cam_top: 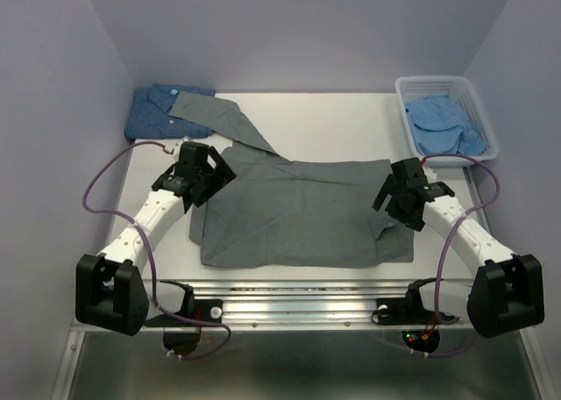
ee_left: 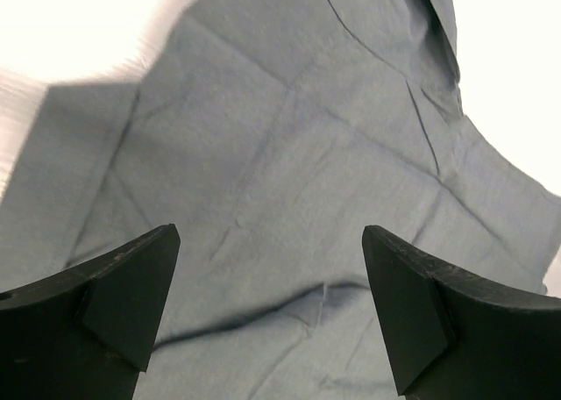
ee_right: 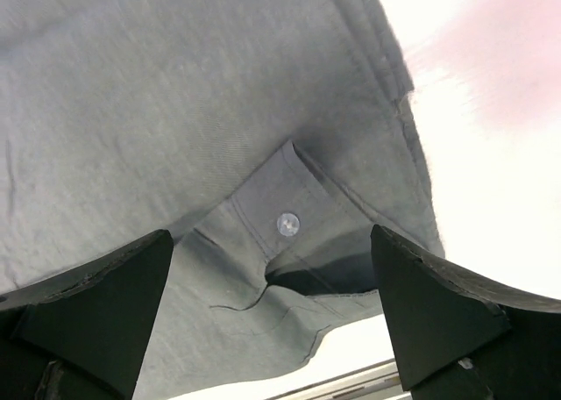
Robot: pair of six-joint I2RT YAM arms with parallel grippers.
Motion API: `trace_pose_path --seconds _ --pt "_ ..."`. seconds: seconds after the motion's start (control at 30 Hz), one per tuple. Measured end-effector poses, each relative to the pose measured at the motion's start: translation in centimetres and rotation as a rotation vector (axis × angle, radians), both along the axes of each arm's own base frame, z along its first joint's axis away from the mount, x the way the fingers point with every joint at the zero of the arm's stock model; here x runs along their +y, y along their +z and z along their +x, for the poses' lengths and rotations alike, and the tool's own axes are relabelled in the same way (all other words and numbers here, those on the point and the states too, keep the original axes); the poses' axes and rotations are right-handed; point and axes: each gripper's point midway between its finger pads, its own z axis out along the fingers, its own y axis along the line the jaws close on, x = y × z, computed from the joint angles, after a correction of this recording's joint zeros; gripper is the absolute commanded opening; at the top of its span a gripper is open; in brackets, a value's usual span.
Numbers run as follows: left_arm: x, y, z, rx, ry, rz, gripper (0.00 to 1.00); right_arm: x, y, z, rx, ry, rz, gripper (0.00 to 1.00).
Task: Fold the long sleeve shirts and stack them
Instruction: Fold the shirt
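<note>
Table [cam_top: 333, 128]: white, fills mid frame. Grey shirt [cam_top: 298, 211] lies spread flat at centre. One sleeve runs to the upper left, its end lying over the dark blue dotted shirt [cam_top: 153, 110] in the upper-left corner. White basket [cam_top: 480, 110], upper right, holds the pale blue shirt [cam_top: 443, 124]. Left gripper [ee_left: 270, 233] and right gripper [ee_right: 272, 235] are over the grey shirt's left and right edges, jaws wide apart, nothing held.

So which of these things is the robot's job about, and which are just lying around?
Part of the job: grey shirt, spread out in the middle; dark blue dotted shirt, far left corner; pale blue shirt, and the white basket it lies in.
Just lying about: nothing.
</note>
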Motion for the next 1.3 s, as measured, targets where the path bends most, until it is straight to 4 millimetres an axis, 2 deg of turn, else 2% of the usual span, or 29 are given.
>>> trace_pose_path --seconds 0.07,0.13,0.23,0.3,0.37,0.47,0.57,0.63,0.8,0.97,1.1,1.17,1.3 --pt "0.7 -0.1 0.8 -0.002 0.01 0.013 0.99 -0.3 0.8 0.6 -0.021 -0.008 -0.015 1.0" --pt "1.3 0.1 2.8 -0.017 0.018 0.027 0.99 -0.2 2.1 1.7 -0.064 0.006 -0.023 1.0" --pt "1.7 0.9 6.4 -0.055 0.002 0.054 0.99 0.1 4.2 4.1 -0.146 0.048 -0.034 1.0" --pt "1.7 1.5 9.5 -0.089 -0.035 0.065 0.99 0.2 5.4 6.5 -0.195 0.079 -0.063 1.0" --pt "1.5 1.6 12.2 -0.111 -0.084 0.069 0.99 0.1 5.9 8.6 -0.209 0.095 -0.096 1.0" --pt "1.4 0.9 16.7 -0.131 -0.143 0.092 0.99 0.2 6.0 11.9 -0.211 0.115 -0.142 1.0" --pt "1.2 -0.2 19.3 -0.121 -0.185 0.109 0.99 0.1 5.3 13.8 -0.193 0.123 -0.175 1.0" --pt "1.1 -1.7 21.7 -0.1 -0.208 0.127 0.99 -0.2 4.5 15.2 -0.169 0.124 -0.196 1.0" --pt "1.8 -5.0 23.9 -0.024 -0.198 0.184 0.99 -1.6 2.6 18.9 -0.132 0.105 -0.228 1.0" --pt "2.6 -7.1 25.9 0.009 -0.16 0.226 0.99 -2.2 1.4 20.2 -0.103 0.107 -0.241 1.0" --pt "2.7 -8.6 27.2 0.022 -0.137 0.22 0.98 -2.1 1.3 21.1 -0.107 0.112 -0.243 1.0" --pt "2.8 -8.7 27.9 0.011 -0.12 0.212 0.88 -2.2 1.2 21.2 -0.105 0.11 -0.242 1.0" --pt "2.5 -8.9 29.0 -0.005 -0.093 0.186 0.42 -2.4 0.8 21.1 -0.096 0.109 -0.242 1.0"
